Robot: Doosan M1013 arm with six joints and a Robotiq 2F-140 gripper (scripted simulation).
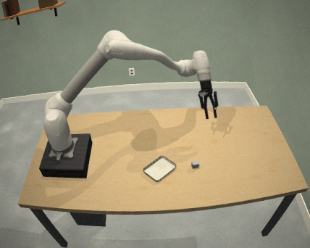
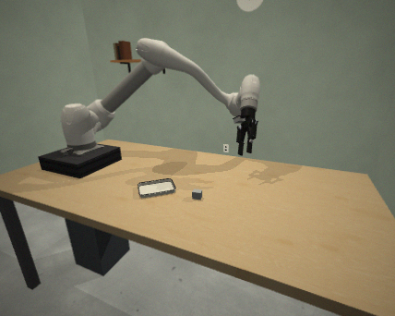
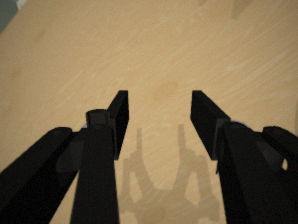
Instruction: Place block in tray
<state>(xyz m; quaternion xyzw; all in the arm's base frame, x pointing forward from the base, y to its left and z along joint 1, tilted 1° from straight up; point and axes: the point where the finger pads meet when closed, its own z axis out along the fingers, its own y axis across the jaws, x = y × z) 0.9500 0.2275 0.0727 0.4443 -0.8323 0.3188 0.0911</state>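
A small grey block [image 1: 195,164] lies on the wooden table just to the right of the white tray [image 1: 159,168], apart from it. Both also show in the exterior view, the block [image 2: 197,194] and the tray [image 2: 156,188]; the tray is empty. My gripper [image 1: 210,117] hangs well above the table's far side, pointing down, far behind the block. It shows in the exterior view [image 2: 245,151] too. In the wrist view the gripper [image 3: 159,107] has its fingers partly apart with only bare table wood between them. The block and tray are not in the wrist view.
The arm's black base [image 1: 66,155] stands at the table's left end. A wall shelf [image 1: 31,9] with brown boxes hangs high at the back left. The table's far edge runs just behind the gripper.
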